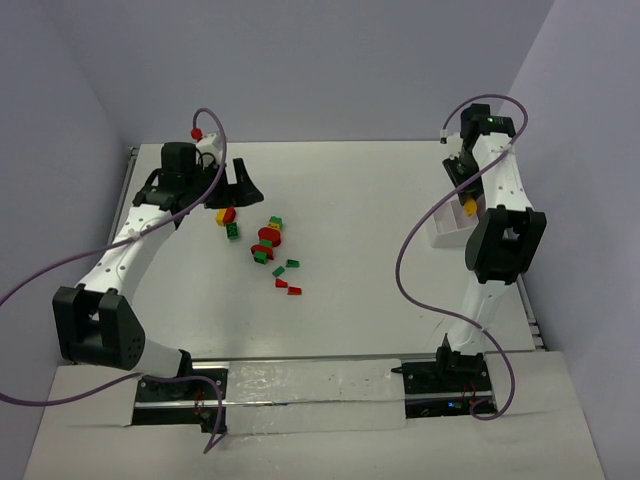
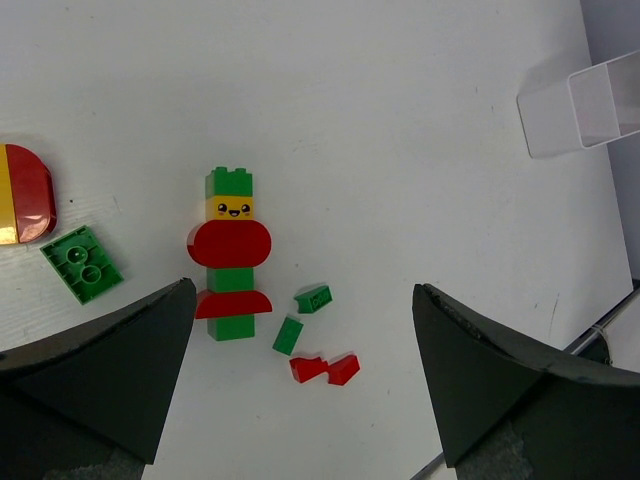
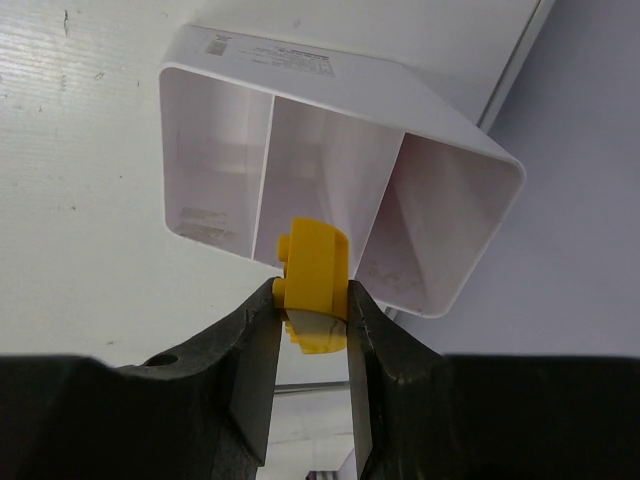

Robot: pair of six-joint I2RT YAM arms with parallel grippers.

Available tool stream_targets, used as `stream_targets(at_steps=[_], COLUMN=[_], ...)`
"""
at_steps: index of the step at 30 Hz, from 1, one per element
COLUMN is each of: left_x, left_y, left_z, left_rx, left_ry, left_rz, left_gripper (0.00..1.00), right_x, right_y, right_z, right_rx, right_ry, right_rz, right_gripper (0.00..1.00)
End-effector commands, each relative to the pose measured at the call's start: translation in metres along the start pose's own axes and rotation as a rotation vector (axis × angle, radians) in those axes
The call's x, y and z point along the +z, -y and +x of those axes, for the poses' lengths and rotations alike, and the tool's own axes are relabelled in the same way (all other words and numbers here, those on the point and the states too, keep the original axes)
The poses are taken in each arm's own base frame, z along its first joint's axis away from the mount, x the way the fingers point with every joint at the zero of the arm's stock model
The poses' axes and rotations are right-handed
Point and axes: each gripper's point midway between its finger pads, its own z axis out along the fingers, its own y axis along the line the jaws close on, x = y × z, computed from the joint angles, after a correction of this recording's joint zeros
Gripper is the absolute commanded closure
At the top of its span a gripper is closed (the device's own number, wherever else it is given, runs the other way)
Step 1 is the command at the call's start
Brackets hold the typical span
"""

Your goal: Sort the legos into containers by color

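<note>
The legos lie left of the table's middle: a tall green, red and yellow stack with a face (image 1: 267,240) (image 2: 230,255), a red-and-yellow piece (image 1: 226,214) (image 2: 22,195), a green plate (image 1: 232,232) (image 2: 84,265), two small green bricks (image 2: 314,298) and two small red bricks (image 1: 288,287) (image 2: 325,368). My left gripper (image 1: 200,190) (image 2: 304,290) is open and empty, above and behind them. My right gripper (image 1: 465,205) (image 3: 312,300) is shut on a yellow brick (image 3: 315,265) over the white three-compartment tray (image 1: 443,228) (image 3: 340,80), at the middle compartment's near rim.
The tray stands near the table's right edge and shows at the top right of the left wrist view (image 2: 590,105). All three compartments look empty in the right wrist view. Purple cables loop from both arms; a red cap (image 1: 196,131) sits behind the left wrist.
</note>
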Motion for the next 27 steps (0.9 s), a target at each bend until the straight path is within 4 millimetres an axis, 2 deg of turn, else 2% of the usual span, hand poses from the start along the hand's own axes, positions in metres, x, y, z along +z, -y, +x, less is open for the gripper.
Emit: stream_targets(at_steps=[1, 9, 15, 17, 18, 23, 25, 27], left_x=[-0.002, -0.001, 0.0, 0.0, 0.0, 0.0, -0.001, -0.003], left_y=[0.003, 0.004, 0.002, 0.002, 0.001, 0.0, -0.002, -0.003], left_z=[-0.014, -0.014, -0.012, -0.012, -0.012, -0.014, -0.014, -0.014], left_rx=[0.011, 0.009, 0.008, 0.007, 0.01, 0.018, 0.026, 0.033], left_ry=[0.017, 0.011, 0.004, 0.002, 0.003, 0.004, 0.005, 0.007], left_rz=[-0.006, 0.003, -0.001, -0.006, -0.009, -0.019, -0.027, -0.038], left_gripper=[0.01, 0.01, 0.01, 0.01, 0.01, 0.01, 0.01, 0.01], right_x=[0.013, 0.035, 0.043, 0.045, 0.045, 0.038, 0.028, 0.017], right_y=[0.002, 0.002, 0.004, 0.005, 0.005, 0.007, 0.008, 0.007], right_z=[0.001, -0.001, -0.005, -0.005, -0.004, -0.004, -0.005, -0.006], right_rx=[0.024, 0.02, 0.018, 0.017, 0.016, 0.019, 0.024, 0.026], right_ry=[-0.03, -0.067, -0.077, -0.081, -0.083, -0.072, -0.051, -0.031], right_rz=[0.012, 0.004, 0.012, 0.013, 0.017, 0.025, 0.024, 0.018], right_gripper=[0.95, 0.86, 0.74, 0.68, 0.61, 0.43, 0.36, 0.34])
